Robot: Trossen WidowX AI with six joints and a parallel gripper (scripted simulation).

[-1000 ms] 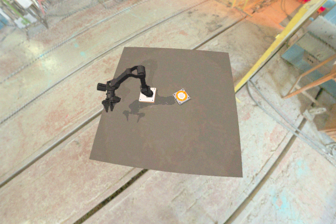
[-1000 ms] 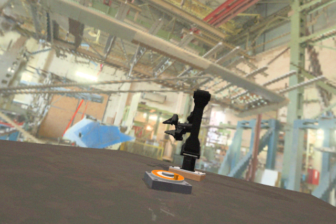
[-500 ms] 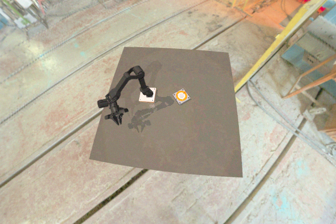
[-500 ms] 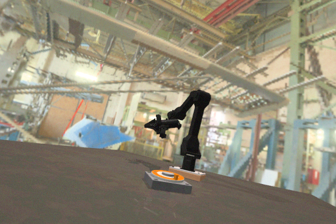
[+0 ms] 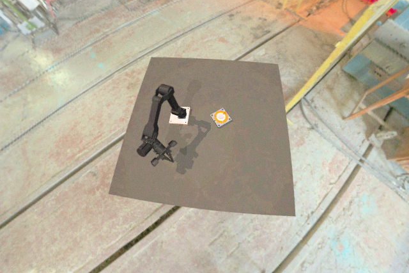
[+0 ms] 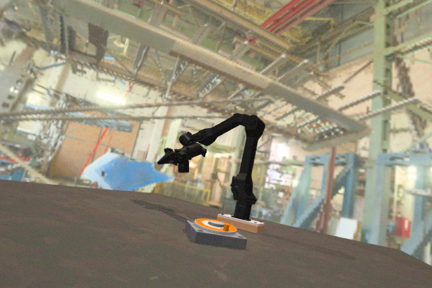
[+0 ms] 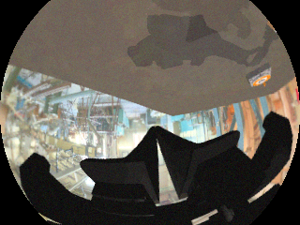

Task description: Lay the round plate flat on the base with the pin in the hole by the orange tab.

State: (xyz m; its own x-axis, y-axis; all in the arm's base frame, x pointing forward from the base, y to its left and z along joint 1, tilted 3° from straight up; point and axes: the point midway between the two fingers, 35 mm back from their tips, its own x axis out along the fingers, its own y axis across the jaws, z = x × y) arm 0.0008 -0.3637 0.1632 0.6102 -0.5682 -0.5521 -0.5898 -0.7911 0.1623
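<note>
The round plate [image 5: 215,116] [image 6: 206,223] [image 7: 257,81], with an orange ring and pale middle, sits around the post on the square grey base [image 5: 222,124] [image 6: 219,240]. Its orange tab [image 6: 226,227] stands at the near right side in the exterior view. The plate's orange rim shows above the base there; its exact tilt is hard to tell. The pin and the hole beside the tab cannot be made out. My gripper [image 5: 172,161] [image 6: 158,163] [image 7: 156,129] is shut and empty, its tips together. It hangs in the air well away from the plate, touching neither plate nor base.
The arm's white-topped mount [image 5: 174,119] [image 6: 257,226] stands beside the base, to its left in the top view. Both rest on the dark table top [image 5: 244,171] [image 6: 104,243], whose edges show in the top view. The arm's shadow falls between gripper and base.
</note>
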